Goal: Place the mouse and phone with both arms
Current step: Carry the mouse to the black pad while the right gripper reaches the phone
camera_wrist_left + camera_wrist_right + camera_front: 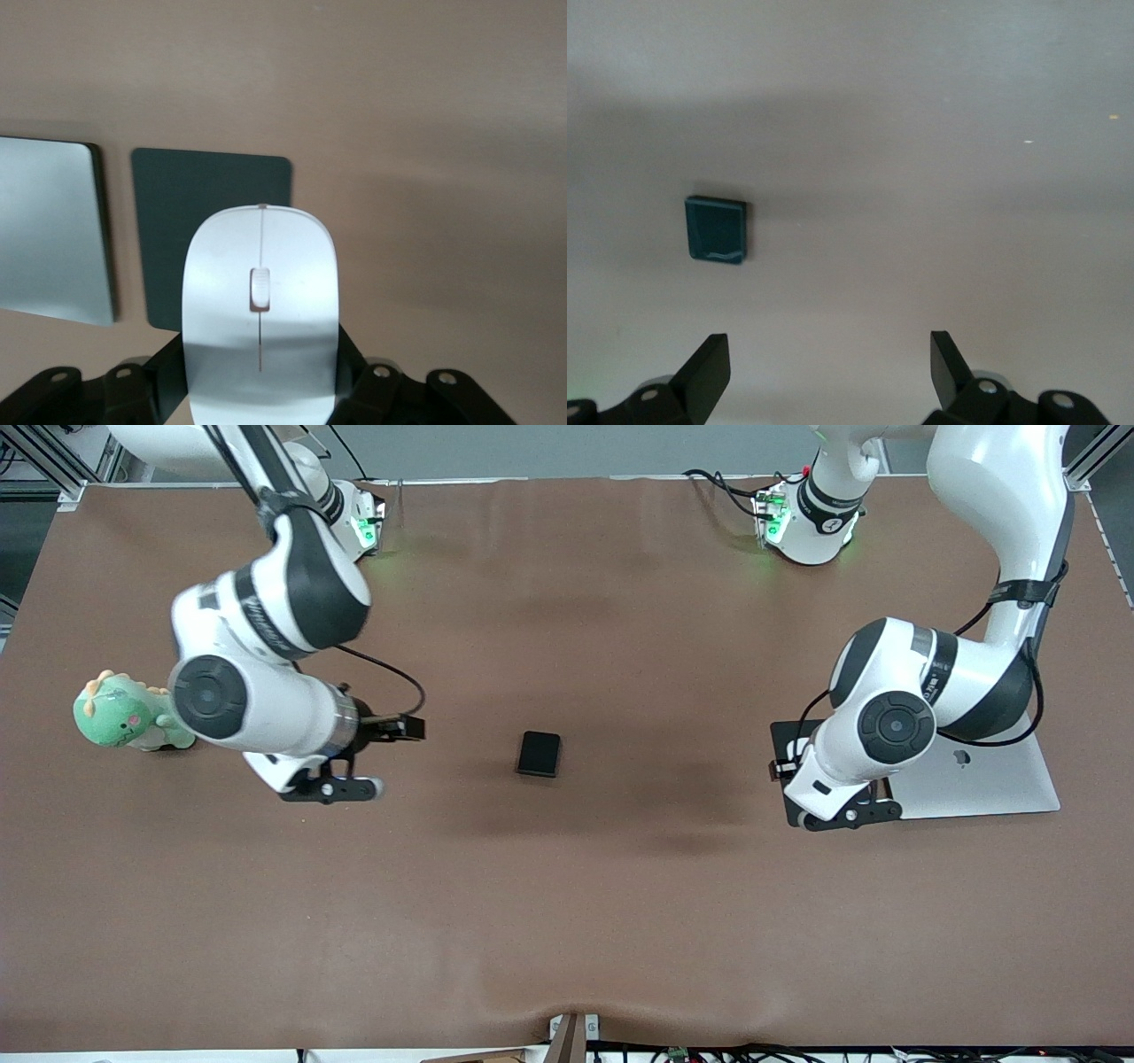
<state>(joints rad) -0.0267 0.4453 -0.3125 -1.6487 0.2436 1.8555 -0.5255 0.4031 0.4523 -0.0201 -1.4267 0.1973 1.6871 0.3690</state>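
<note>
The left tool [259,390] was clamped on the mouse [259,310], holding it in the air over the black mouse pad [213,190] at the left arm's end of the table [567,921]. In the left wrist view the mouse's long axis ran straight out from between the fingers, its grey centre line and scroll wheel facing the camera and its free end reaching over the pad's edge. Just beside the pad lay a closed silver laptop [983,779], partly under the left arm.

The phone [539,754] lay flat on the table near its middle, well apart from both arms, its slightly longer axis running roughly toward the front camera.

The right tool [828,367] hung over bare table between the phone and a green plush dinosaur [124,716], its fingers [709,367] spread wide and holding nothing.
</note>
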